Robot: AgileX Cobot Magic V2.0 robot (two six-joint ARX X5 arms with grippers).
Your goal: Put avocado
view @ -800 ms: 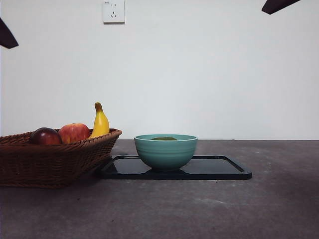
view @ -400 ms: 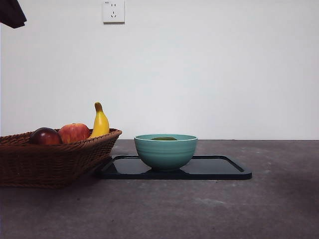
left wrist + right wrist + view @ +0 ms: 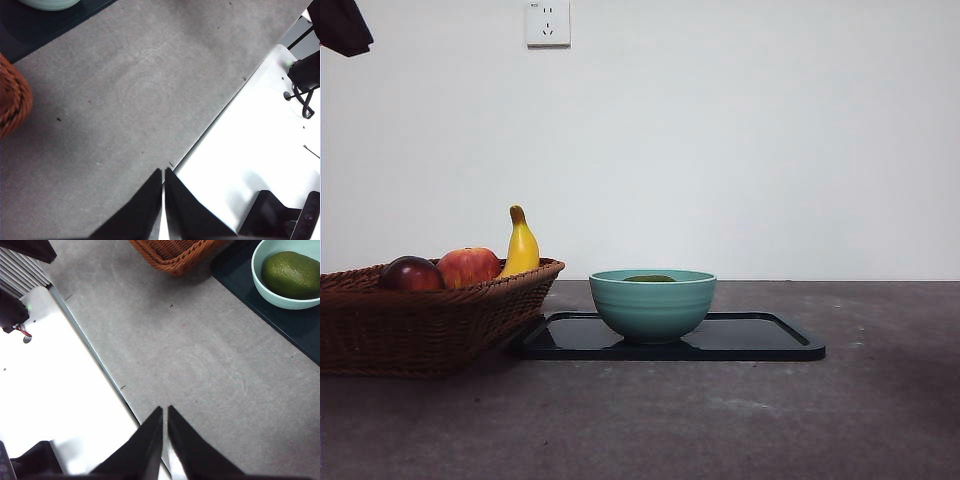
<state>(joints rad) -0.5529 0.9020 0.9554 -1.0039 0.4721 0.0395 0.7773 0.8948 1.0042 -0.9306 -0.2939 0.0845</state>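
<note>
Both end effectors — left [image 3: 163, 172] and right [image 3: 165, 410] — hang closed and empty over bare tabletop [image 3: 740, 410], away from the bowl [image 3: 652, 303]; the avocado [image 3: 293, 274] lies inside it — task looks done

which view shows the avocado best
The right wrist view: it looks down into the bowl, so the avocado shows almost whole, dark green and bumpy. The front view shows only a thin green sliver of it above the rim. The left wrist view does not show it.
</note>
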